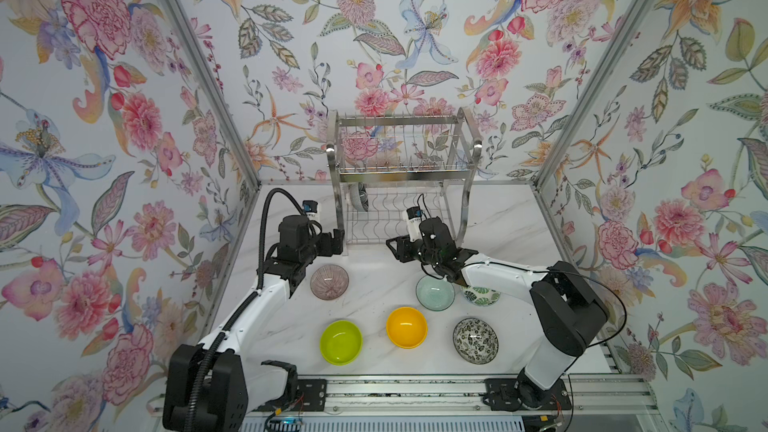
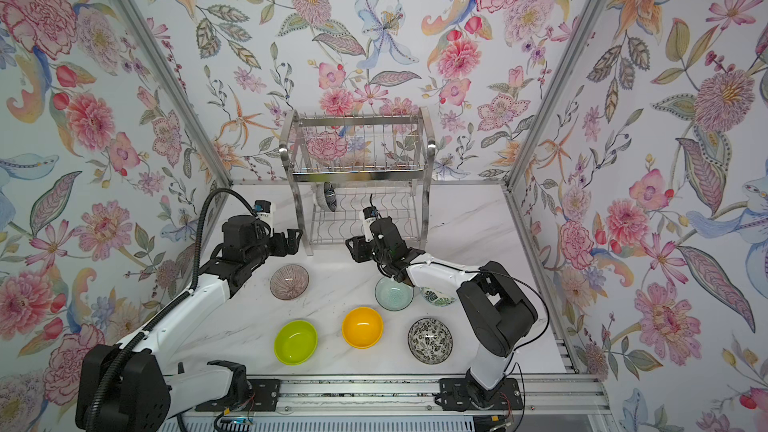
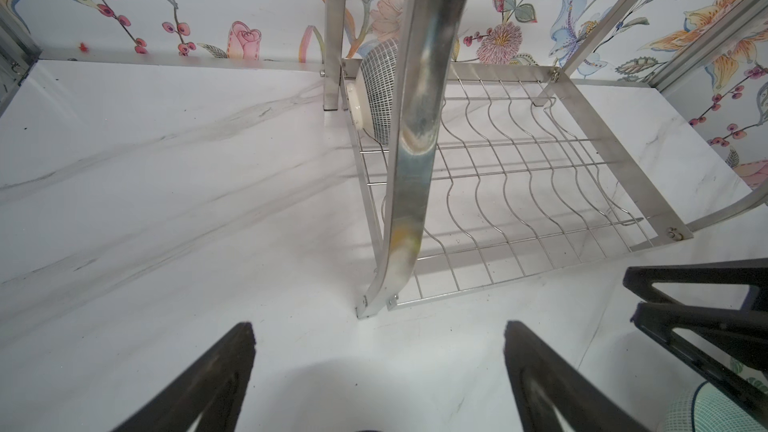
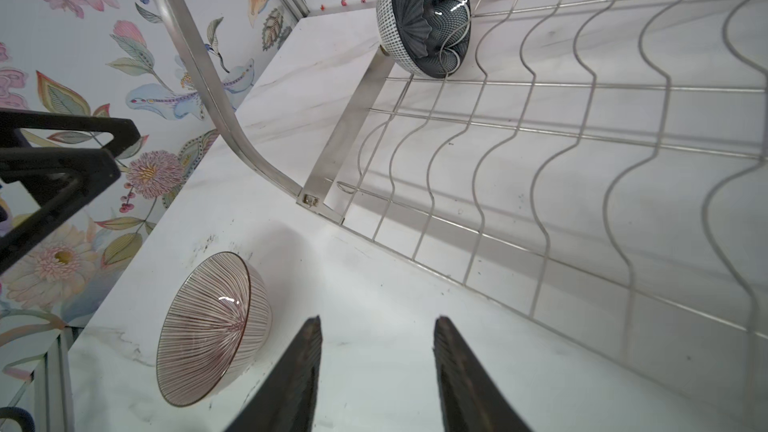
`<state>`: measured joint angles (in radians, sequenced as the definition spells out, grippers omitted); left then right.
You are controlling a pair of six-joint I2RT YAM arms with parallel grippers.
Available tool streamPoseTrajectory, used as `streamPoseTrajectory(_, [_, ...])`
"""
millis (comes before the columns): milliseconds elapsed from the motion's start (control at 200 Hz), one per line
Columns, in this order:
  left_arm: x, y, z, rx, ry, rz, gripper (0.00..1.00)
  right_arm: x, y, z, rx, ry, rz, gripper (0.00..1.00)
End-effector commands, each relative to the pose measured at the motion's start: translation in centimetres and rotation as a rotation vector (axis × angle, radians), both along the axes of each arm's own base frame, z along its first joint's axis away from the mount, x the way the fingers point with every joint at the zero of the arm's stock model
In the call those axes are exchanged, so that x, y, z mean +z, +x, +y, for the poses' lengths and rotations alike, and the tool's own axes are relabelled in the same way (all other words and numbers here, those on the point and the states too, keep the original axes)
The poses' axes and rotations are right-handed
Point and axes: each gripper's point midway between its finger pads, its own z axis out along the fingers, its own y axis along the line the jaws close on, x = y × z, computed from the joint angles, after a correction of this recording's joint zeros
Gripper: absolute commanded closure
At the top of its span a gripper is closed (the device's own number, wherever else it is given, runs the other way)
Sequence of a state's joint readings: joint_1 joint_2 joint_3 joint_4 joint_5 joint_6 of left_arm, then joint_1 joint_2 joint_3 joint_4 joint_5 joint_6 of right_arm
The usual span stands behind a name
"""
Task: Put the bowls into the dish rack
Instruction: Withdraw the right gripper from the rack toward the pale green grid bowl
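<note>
Facing L fingers (image 3: 208, 380) (wide, empty): rack post (image 3: 411, 118); R fingers (image 4: 291, 376) half-open, empty.

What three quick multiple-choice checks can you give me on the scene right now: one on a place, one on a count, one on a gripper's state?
1. Where in the dish rack is the dark navy bowl?
A. upper tier, lying flat
B. lower tier, on edge at one end
C. lower tier, upside down mid-rack

2. How many bowls stand on the table outside the rack?
A. four
B. five
C. six

3. How is the right gripper?
A. open, nothing between its jaws
B. shut on a bowl's rim
C. shut tight, empty

Key:
1 B: the right wrist view shows it upright in the wavy wires by the end frame.
2 C: ribbed bowl, mint bowl, leaf-print bowl, lime bowl, orange-yellow bowl, floral bowl.
3 A: only bare table shows between its tips.
</note>
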<state>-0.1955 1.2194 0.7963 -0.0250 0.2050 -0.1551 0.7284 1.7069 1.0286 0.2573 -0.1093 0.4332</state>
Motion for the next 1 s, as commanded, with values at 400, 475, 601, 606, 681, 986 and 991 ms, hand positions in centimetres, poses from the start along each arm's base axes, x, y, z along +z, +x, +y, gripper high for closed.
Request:
streamPoseTrajectory(400, [0.8,0.0,-0.9,-0.034,-0.028,0.003,0.05,-2.3,-4.3,-5.6,-0.019,-0.392,0.082,0.54])
streamPoseTrajectory(475, [0.8,0.0,-1.0,-0.037,-0.027,0.004,0.05,-2.4,-5.0,-5.8,-0.005,-0.438,0.105,0.54])
streamPoseTrajectory(601, [0.7,-0.1,-1.2,-0.042,-0.024,0.005,0.05,-3.1,-6.6,-5.9,0.031,-0.525,0.156,0.54])
streamPoseTrajectory(606, [0.8,-0.1,-1.2,-0.042,-0.024,0.005,0.05,-3.2,-6.7,-6.0,0.031,-0.53,0.158,0.54])
streamPoseTrajectory(681, [0.8,-0.1,-1.2,-0.042,-0.023,0.005,0.05,-3.5,-7.4,-6.2,0.037,-0.589,0.174,0.54])
streamPoseTrajectory(986, [0.7,-0.3,-1.5,-0.052,-0.015,0.007,0.05,-5.2,-9.2,-7.3,0.034,-0.766,0.226,0.57])
streamPoseTrajectory(991, [0.7,-0.3,-1.5,-0.052,-0.014,0.007,0.05,-5.2,-9.2,-7.3,0.033,-0.768,0.227,0.57])
